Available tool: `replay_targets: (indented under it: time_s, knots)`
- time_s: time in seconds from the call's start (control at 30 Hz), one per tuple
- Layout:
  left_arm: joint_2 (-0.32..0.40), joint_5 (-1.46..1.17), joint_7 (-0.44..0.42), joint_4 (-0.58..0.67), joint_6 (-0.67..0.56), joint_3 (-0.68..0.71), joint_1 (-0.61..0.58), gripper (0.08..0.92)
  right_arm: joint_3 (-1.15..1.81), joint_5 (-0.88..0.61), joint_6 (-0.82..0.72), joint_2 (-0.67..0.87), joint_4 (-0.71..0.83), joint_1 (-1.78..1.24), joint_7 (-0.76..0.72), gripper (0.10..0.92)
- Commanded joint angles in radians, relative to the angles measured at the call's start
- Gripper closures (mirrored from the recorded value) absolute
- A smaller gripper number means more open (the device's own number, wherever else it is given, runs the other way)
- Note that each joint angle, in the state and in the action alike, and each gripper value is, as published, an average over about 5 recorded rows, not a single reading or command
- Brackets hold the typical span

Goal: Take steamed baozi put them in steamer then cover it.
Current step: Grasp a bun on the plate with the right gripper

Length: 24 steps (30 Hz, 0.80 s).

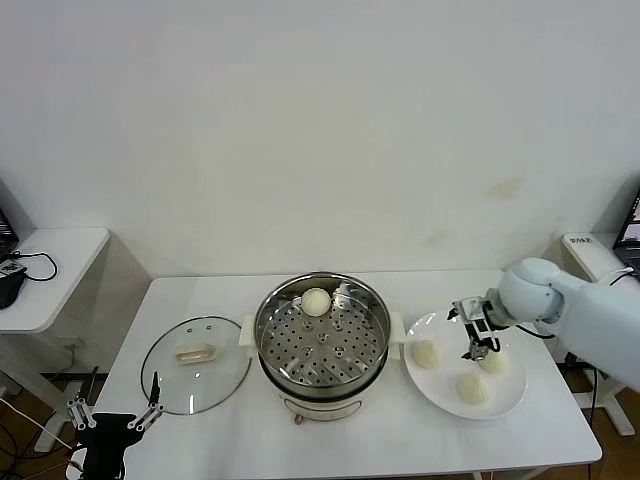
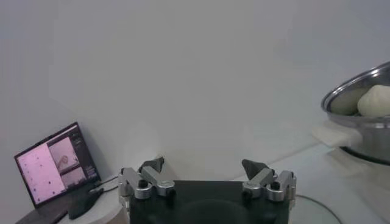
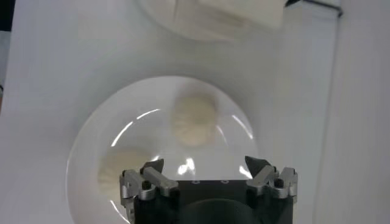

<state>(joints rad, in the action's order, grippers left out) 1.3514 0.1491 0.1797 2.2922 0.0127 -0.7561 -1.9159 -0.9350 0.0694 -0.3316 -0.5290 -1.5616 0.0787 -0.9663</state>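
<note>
Down at the front edge, the left gripper (image 1: 112, 418) waits with its fingers wide apart, holding nothing, near the cover (image 1: 196, 364) lying flat on the table (image 1: 400, 440). One steamed baozi (image 1: 316, 301) sits in the steamer (image 1: 321, 335). Three more rest on the plate (image 1: 440, 398). The right gripper (image 1: 478, 339) hangs over them, fingers spread, empty. So I think one bun is done, three are left, then the cover goes on. The left wrist view shows a laptop (image 2: 56, 165); the right wrist view looks straight down at a bun (image 3: 194, 119) between the fingers
</note>
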Motion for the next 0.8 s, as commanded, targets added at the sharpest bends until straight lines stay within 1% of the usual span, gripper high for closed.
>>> replay_targets:
  time_s: [0.03,0.5,0.8]
  knots:
    - [0.0,-0.001,-0.003,-0.004,0.005,-0.012,0.0,0.177,0.09,0.046,0.025,-0.099,0.138,-0.157,0.011,0.203]
    - [0.001,-0.001,-0.004,-0.008,0.006,-0.02,0.0,0.177,0.122,0.057,0.061,-0.209,0.234,-0.19,0.031,0.203]
    - [0.002,-0.003,-0.002,-0.009,0.005,-0.025,-0.001,0.177,0.12,0.071,0.044,-0.243,0.257,-0.191,0.037,0.203]
